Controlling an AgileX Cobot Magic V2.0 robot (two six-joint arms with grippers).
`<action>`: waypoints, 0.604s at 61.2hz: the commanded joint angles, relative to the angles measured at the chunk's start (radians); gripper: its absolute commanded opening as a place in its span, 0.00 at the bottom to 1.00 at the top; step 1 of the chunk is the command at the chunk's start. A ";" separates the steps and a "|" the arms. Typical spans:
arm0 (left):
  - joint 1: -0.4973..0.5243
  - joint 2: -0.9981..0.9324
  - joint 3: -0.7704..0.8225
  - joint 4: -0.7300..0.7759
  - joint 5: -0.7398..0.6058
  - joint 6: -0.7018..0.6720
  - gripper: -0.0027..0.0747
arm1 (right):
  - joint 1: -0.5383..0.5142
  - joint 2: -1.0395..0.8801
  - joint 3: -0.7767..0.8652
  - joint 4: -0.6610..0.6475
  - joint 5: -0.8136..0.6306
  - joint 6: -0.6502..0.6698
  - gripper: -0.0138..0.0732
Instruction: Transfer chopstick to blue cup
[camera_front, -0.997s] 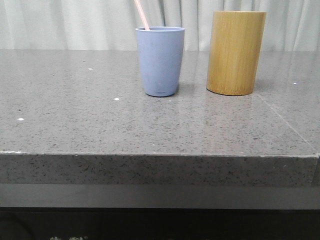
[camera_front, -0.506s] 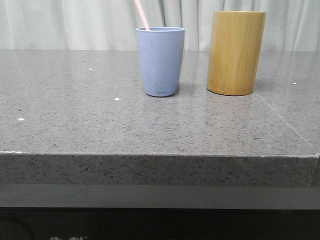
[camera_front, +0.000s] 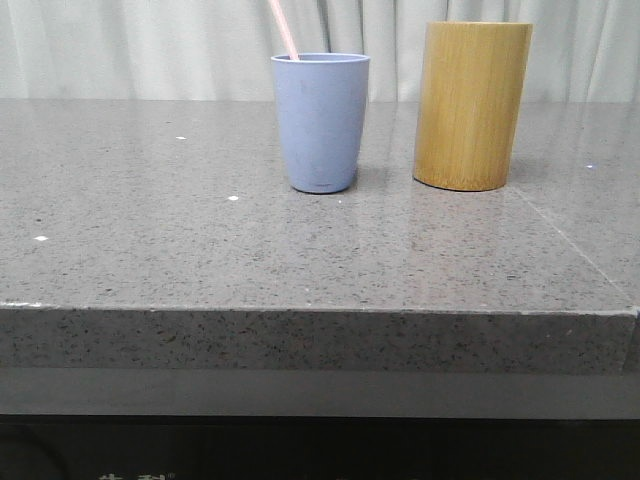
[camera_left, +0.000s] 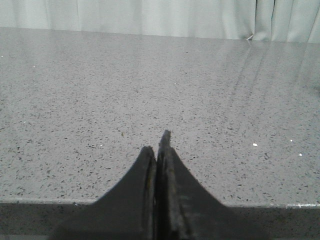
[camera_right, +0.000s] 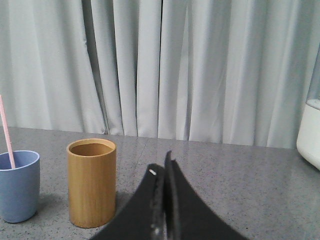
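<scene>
The blue cup (camera_front: 320, 122) stands upright near the middle of the grey table, with a pale pink chopstick (camera_front: 284, 29) leaning out of it to the left. Cup (camera_right: 18, 185) and chopstick (camera_right: 6, 132) also show in the right wrist view. The tan bamboo holder (camera_front: 471, 106) stands to the cup's right, and its inside looks empty in the right wrist view (camera_right: 92, 182). My left gripper (camera_left: 159, 150) is shut and empty, low over bare table near its front edge. My right gripper (camera_right: 161, 167) is shut and empty, well back from the holder. Neither gripper shows in the front view.
The grey speckled table (camera_front: 200, 250) has its front edge close to the camera. White curtains (camera_right: 200, 65) hang behind. A white rounded object (camera_right: 310, 132) stands at the far right edge of the right wrist view.
</scene>
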 joint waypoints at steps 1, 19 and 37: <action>0.002 -0.024 0.008 -0.008 -0.087 -0.009 0.01 | -0.006 0.012 -0.023 -0.001 -0.085 -0.007 0.09; 0.002 -0.024 0.008 -0.008 -0.087 -0.009 0.01 | -0.006 0.012 -0.023 -0.001 -0.085 -0.007 0.09; 0.002 -0.024 0.008 -0.008 -0.087 -0.009 0.01 | -0.006 0.012 -0.011 -0.001 -0.079 -0.007 0.09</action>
